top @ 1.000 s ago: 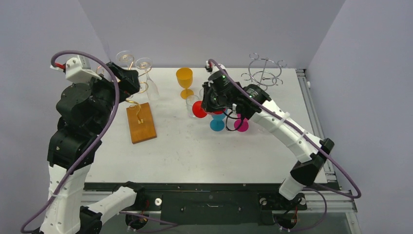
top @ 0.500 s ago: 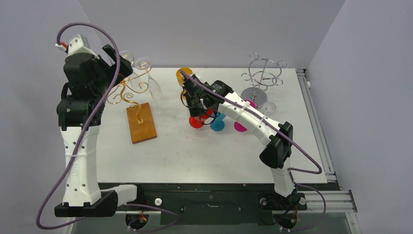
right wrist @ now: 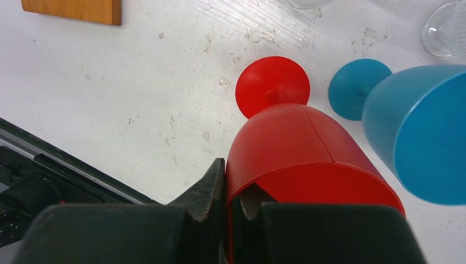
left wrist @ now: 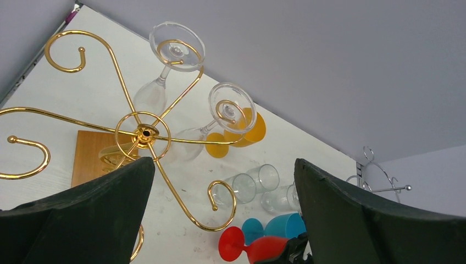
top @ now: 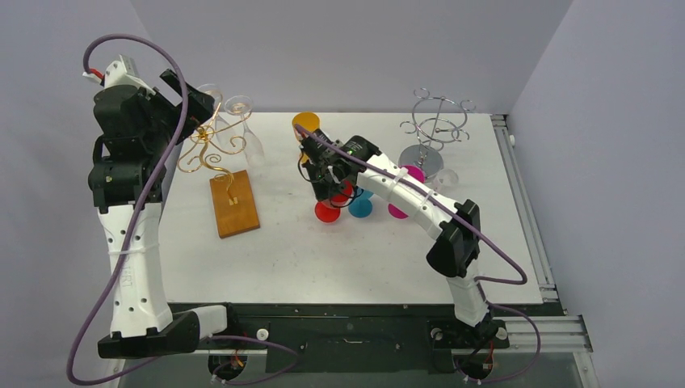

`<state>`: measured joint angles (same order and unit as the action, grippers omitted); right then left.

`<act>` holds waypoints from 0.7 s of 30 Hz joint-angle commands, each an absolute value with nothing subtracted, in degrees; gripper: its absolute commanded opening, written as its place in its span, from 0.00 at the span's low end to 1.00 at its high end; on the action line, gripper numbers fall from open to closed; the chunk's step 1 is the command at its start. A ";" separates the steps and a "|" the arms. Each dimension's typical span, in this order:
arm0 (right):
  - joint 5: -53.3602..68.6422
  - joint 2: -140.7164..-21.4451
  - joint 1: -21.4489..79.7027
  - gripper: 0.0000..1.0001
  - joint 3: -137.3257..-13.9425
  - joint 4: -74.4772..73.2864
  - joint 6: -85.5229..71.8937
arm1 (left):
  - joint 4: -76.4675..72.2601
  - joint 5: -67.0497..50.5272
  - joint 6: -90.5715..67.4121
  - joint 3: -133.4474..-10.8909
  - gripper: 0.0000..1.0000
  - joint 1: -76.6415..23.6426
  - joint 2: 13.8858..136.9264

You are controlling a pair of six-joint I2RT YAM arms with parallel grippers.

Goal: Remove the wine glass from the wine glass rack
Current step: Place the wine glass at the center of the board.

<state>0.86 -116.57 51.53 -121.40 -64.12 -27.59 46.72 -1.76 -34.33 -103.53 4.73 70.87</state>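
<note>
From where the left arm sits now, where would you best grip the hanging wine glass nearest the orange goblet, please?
Probably its bowl, from the side, under the gold rack: it hangs upside down by its foot, stem thin.

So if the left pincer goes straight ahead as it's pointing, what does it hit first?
Probably the gold rack: its curled arms sit between the open left pincer's fingers. A hanging clear glass is near that line; depth is hard to judge.
</note>
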 commanded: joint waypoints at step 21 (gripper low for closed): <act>0.31 -121.85 52.51 0.27 -122.14 -64.06 -26.81 | 41.94 -5.77 -34.95 -102.52 0.96 5.98 72.46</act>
